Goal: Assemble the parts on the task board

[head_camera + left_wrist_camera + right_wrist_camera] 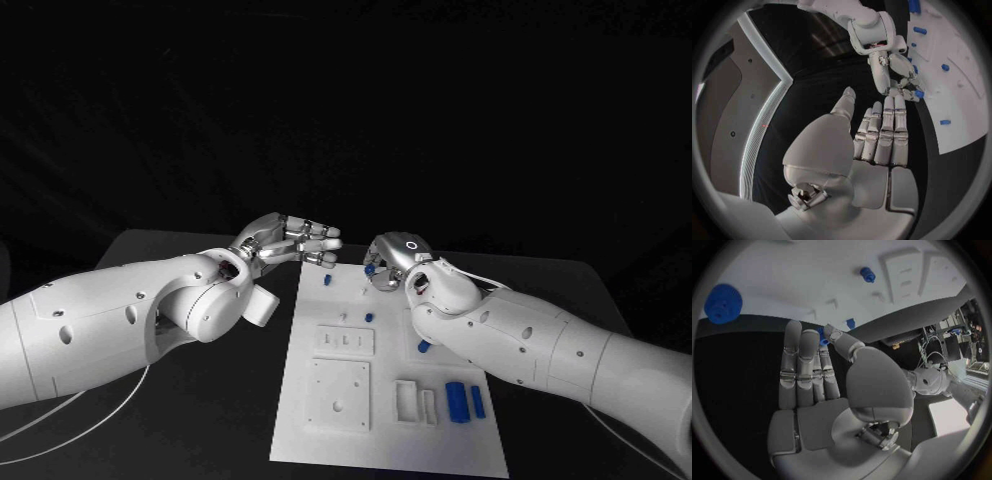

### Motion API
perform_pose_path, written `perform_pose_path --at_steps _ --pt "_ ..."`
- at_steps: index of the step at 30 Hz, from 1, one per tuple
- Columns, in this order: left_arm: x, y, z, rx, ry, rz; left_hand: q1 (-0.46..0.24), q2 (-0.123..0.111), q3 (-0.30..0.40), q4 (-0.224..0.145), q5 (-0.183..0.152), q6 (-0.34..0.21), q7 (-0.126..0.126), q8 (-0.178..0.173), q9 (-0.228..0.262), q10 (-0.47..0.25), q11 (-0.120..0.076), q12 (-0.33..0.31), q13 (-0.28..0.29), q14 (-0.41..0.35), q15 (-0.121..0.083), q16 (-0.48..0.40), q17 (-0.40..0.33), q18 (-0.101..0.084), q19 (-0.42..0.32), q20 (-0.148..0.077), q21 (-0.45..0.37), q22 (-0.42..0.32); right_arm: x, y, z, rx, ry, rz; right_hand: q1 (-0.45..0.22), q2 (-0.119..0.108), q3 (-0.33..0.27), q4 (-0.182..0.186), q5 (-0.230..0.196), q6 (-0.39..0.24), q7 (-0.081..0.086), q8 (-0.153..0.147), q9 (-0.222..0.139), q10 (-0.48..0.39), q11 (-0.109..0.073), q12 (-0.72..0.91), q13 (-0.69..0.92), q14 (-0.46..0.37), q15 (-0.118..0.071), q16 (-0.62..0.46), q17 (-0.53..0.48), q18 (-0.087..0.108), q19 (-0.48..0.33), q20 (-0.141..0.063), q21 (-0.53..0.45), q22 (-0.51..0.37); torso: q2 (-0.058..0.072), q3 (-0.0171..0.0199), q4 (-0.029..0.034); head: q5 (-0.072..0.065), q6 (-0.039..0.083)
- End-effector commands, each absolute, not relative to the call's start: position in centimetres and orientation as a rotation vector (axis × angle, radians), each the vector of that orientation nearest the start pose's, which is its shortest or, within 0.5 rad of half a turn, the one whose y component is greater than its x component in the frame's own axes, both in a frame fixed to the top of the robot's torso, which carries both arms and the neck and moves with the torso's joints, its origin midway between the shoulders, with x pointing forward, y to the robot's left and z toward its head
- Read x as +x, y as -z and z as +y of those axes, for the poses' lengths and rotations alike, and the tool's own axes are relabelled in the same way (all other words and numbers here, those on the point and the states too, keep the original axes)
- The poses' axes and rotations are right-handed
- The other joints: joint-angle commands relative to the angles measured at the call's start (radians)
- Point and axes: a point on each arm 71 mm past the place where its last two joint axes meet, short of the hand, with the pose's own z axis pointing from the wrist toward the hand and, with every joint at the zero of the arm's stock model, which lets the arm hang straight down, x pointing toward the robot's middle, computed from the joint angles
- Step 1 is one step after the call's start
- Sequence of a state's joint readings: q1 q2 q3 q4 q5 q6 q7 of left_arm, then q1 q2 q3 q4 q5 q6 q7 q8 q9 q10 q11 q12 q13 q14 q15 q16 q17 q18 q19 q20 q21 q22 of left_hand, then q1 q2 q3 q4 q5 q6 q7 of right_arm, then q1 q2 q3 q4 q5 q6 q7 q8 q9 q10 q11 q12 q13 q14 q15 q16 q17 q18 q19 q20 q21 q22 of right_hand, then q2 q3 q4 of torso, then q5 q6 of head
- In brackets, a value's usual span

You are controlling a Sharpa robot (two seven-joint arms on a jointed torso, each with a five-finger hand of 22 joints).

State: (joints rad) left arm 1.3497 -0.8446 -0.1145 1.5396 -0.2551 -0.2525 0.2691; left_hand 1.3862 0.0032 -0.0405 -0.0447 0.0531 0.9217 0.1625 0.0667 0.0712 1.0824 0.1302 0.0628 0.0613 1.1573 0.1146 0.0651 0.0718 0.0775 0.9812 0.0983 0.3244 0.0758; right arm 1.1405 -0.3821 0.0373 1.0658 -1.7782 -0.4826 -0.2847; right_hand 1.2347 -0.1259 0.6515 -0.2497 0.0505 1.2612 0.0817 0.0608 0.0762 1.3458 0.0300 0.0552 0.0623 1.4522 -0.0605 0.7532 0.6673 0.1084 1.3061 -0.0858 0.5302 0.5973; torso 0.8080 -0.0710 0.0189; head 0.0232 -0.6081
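Black desk (188, 400), white task board (389, 440) in middle. Right robot hand (392, 262) pinching small blue part (823, 336); left robot hand (289, 240) spread, holding nothing.

The white task board (389, 420) is lying flat on the black table, carrying raised white blocks. Two blue parts (464, 400) are lying side by side near its right edge, and smaller blue parts (369, 317) are standing nearer its far end.

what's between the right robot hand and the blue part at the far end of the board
Nothing visible. The right robot hand is already at the far end of the task board, with a small blue part at its fingertips. The left robot hand hovers beside the board's far left corner, holding nothing.
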Motion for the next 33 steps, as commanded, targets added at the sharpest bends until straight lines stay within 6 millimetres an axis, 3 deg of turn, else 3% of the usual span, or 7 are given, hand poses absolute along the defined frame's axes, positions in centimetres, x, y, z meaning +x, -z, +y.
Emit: perform_pose_path --at_steps 1,5,13,20,25,33 --pt "49.66 13.18 19.24 -0.739 1.490 1.595 0.001 0.009 -0.006 -0.003 0.000 0.004 0.005 -0.002 -0.001 0.003 0.006 -0.004 0.000 0.006 0.004 -0.002 0.001 0.009 0.004 0.005 -0.006 0.000 55.02 20.22 -9.24 -0.201 -0.426 1.426 0.009 0.023 -0.001 -0.006 0.003 0.005 -0.001 0.003 0.002 0.014 -0.006 0.004 0.001 -0.001 -0.006 0.006 -0.001 0.016 0.004 -0.001 -0.006 0.002 0.008 -0.0067 0.0096 -0.005 0.002" --pt "49.63 12.94 19.10 -0.733 1.495 1.594 0.001 0.009 -0.006 -0.003 0.000 0.004 0.005 -0.002 -0.001 0.003 0.006 -0.004 0.000 0.006 0.004 -0.002 0.001 0.009 0.004 0.005 -0.006 0.000 55.08 20.51 -9.16 -0.205 -0.421 1.433 0.008 0.023 -0.001 -0.007 0.004 0.005 -0.001 0.003 0.002 0.014 -0.006 0.004 0.001 -0.001 -0.006 0.006 -0.001 0.016 0.004 -0.001 -0.007 0.003 0.015 -0.0112 0.0119 -0.004 0.002" --pt "49.61 12.75 18.93 -0.728 1.499 1.593 0.001 0.009 -0.006 -0.003 0.000 0.004 0.005 -0.002 -0.001 0.003 0.006 -0.004 0.000 0.006 0.004 -0.002 0.001 0.009 0.004 0.005 -0.006 0.000 55.29 20.90 -9.44 -0.212 -0.397 1.442 0.008 0.024 -0.001 -0.008 0.005 0.005 -0.001 0.003 0.002 0.014 -0.006 0.004 0.001 -0.001 -0.006 0.007 -0.002 0.016 0.004 -0.001 -0.007 0.004 0.020 -0.0168 0.0134 -0.008 0.001" --pt "49.64 12.72 19.03 -0.728 1.497 1.593 0.002 0.009 -0.006 -0.004 0.000 0.005 0.005 -0.002 -0.001 0.004 0.006 -0.004 0.000 0.006 0.004 -0.003 0.001 0.009 0.004 0.005 -0.007 0.000 55.30 20.97 -9.80 -0.214 -0.381 1.442 0.007 0.024 -0.001 -0.012 0.005 0.006 -0.001 0.003 0.002 0.015 -0.006 0.004 0.001 -0.002 -0.006 0.008 -0.003 0.016 0.005 -0.001 -0.009 0.009 0.020 -0.0156 0.0098 -0.006 0.001" --pt "49.66 12.72 19.08 -0.729 1.496 1.592 0.002 0.009 -0.006 -0.004 0.000 0.005 0.005 -0.002 -0.001 0.004 0.006 -0.004 0.000 0.006 0.004 -0.003 0.001 0.009 0.004 0.005 -0.007 0.000 55.21 20.97 -9.87 -0.214 -0.380 1.439 0.007 0.024 0.000 -0.013 0.006 0.007 -0.002 0.003 0.002 0.016 -0.006 0.004 0.001 -0.002 -0.006 0.010 -0.002 0.015 0.005 -0.001 -0.009 0.012 0.021 -0.0153 0.0126 -0.005 0.002" --pt "49.65 12.73 19.13 -0.729 1.497 1.593 0.002 0.009 -0.006 -0.004 0.000 0.005 0.005 -0.002 -0.001 0.004 0.006 -0.004 0.000 0.006 0.004 -0.003 0.001 0.009 0.004 0.005 -0.007 0.000 55.21 20.97 -9.90 -0.207 -0.373 1.434 0.006 0.024 0.001 -0.013 0.006 0.008 -0.002 0.003 0.002 0.017 -0.006 0.004 0.001 -0.002 -0.006 0.011 -0.002 0.015 0.005 -0.001 -0.010 0.014 0.022 -0.0161 0.0106 -0.004 0.005"
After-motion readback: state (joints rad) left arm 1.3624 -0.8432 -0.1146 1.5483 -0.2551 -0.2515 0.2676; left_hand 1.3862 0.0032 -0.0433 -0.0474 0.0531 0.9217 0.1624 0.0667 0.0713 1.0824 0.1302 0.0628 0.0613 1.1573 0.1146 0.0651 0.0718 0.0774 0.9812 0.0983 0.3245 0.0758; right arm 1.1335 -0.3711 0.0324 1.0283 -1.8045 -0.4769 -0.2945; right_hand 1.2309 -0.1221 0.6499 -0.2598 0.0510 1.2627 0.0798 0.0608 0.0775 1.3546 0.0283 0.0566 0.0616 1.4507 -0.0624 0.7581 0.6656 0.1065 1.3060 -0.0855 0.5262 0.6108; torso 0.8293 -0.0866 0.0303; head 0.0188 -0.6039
